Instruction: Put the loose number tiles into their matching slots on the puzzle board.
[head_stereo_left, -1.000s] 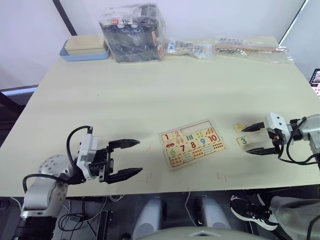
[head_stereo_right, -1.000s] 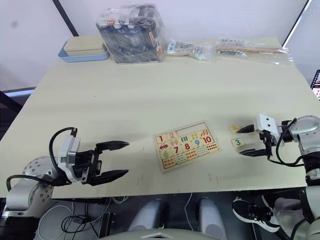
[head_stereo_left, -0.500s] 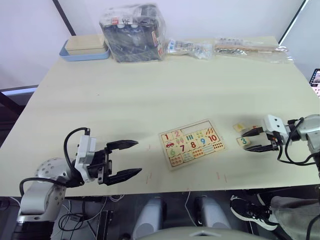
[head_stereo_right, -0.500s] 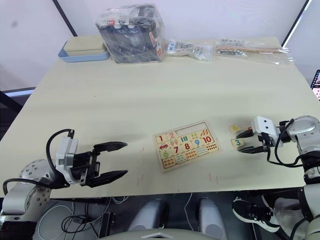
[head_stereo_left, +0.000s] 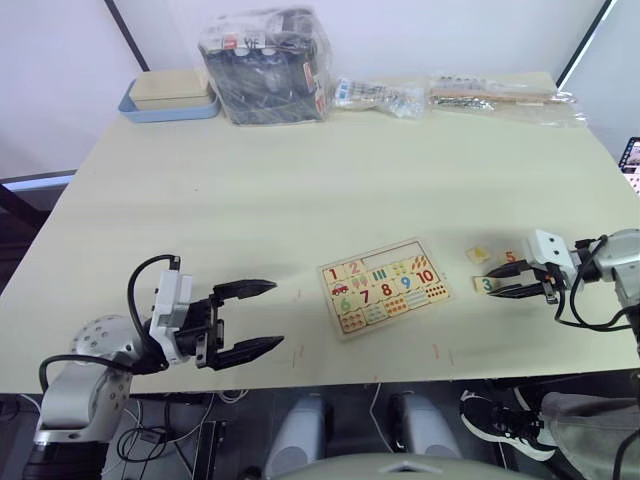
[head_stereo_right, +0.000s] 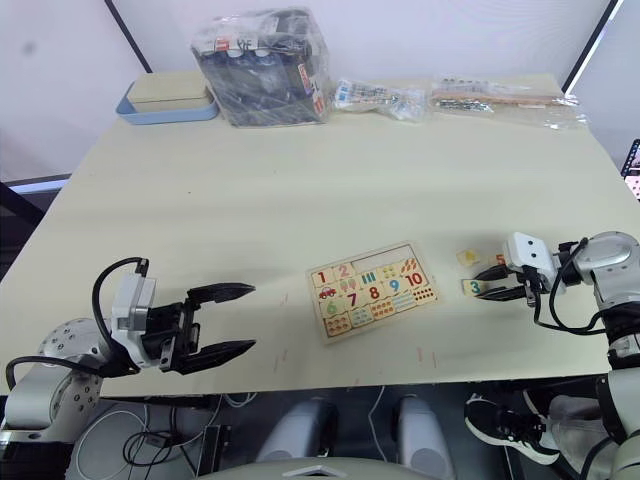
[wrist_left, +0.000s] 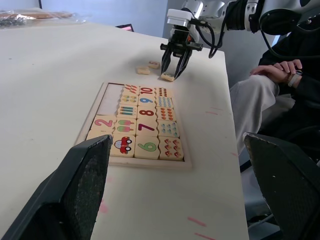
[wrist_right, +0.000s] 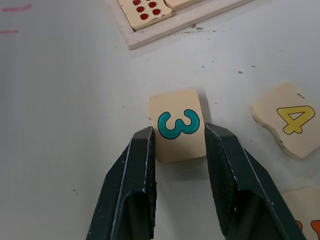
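Observation:
The puzzle board (wrist_left: 135, 161) lies near the table's front edge, most of its numbers seated and its top row of slots (head_stereo_left: 398, 253) partly bare. Right of it lie three loose tiles: a teal 3 (wrist_right: 177, 131), a yellow 4 (wrist_right: 287, 120) and a red 5 (head_stereo_left: 510, 258). My right gripper (head_stereo_left: 493, 285) is low on the table, and its fingers (wrist_right: 142, 165) press both sides of the 3 tile. To the left of the board my left gripper (head_stereo_left: 278, 315) hovers wide open with nothing in it.
At the back left stand a blue tray with a tan box (head_stereo_left: 170, 95) and a plastic-wrapped bundle (head_stereo_left: 268, 65). Clear bags (head_stereo_left: 500, 97) lie along the back edge. A seated person's hands (wrist_left: 280, 70) are beside the table's right end.
My right gripper's fingers have closed in from wide apart onto the 3 tile, and the 5 tile behind them now shows. The left arm has barely moved, still open.

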